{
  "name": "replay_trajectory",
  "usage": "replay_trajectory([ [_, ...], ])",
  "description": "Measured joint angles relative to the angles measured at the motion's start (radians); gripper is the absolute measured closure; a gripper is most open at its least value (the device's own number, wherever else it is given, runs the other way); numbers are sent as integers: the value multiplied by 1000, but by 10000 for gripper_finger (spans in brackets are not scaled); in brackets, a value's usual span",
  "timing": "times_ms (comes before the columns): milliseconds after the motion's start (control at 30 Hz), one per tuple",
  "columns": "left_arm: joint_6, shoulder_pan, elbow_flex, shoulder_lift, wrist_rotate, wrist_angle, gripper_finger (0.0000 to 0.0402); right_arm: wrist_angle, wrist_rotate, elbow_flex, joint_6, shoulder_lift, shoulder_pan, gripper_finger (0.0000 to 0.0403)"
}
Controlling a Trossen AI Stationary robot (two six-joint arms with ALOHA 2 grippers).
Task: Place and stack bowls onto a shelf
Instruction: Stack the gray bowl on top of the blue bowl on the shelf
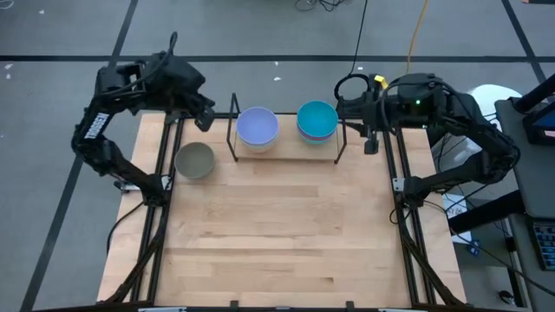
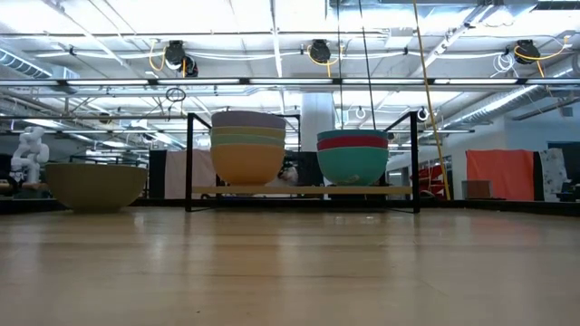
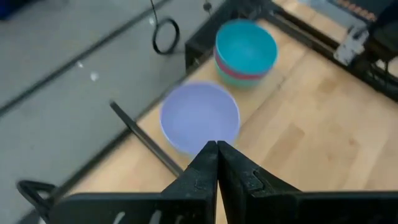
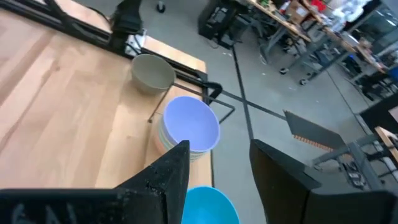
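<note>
High view: the light wooden plank table [image 1: 277,234] fills the middle of the frame, smooth, pale grain. Landmark is the shelf [image 1: 286,149], a low rack of thin black metal rods around a light wooden board, at the table's far edge.

Two dark jointed arms. Left arm stands beyond the shelf's left end; left gripper [image 1: 206,122] hangs just beside that end, above the table, holding nothing. In the left wrist view its fingers [image 3: 205,168] are pressed together with no gap. Right arm stands past the shelf's right end; right gripper [image 1: 370,143] hangs just outside that end. In the right wrist view its fingers [image 4: 168,168] stand partly open, empty.

Bowls, all small, round, plain, matte. Two stacks on the shelf board.
- Left stack [image 2: 247,147]: four counted in the low view, lavender on top, then pale yellow, mint green, orange at the bottom.
- Right stack [image 2: 352,156]: three counted, teal, magenta, teal. From above only the top teal bowl [image 1: 317,119] and a sliver below it show.
- One grey-olive bowl [image 1: 195,159] sits upright on the table, just left of the shelf, apart from it.

Total bowls: eight.

Both grippers are out of frame in the low view.
</note>
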Motion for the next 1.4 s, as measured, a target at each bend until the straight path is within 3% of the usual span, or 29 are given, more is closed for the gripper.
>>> replay_trajectory([
  [267, -124, -16, -339, -148, 167, -3, 381, 20, 3, 0, -1, -7, 42, 241],
  [467, -147, -36, -550, -189, 322, -2, 380, 36, 4, 0, -22, -7, 51, 241],
  [767, -134, -70, -788, -182, 334, -1, 380, 37, 4, 0, -27, -7, 51, 241],
  [967, -135, -70, -859, -183, 335, 0, 394, 51, 4, 0, -27, -7, 50, 241],
  [1400, -129, -70, -977, -183, 307, -1, 325, 60, 4, 0, -21, -7, 50, 241],
])
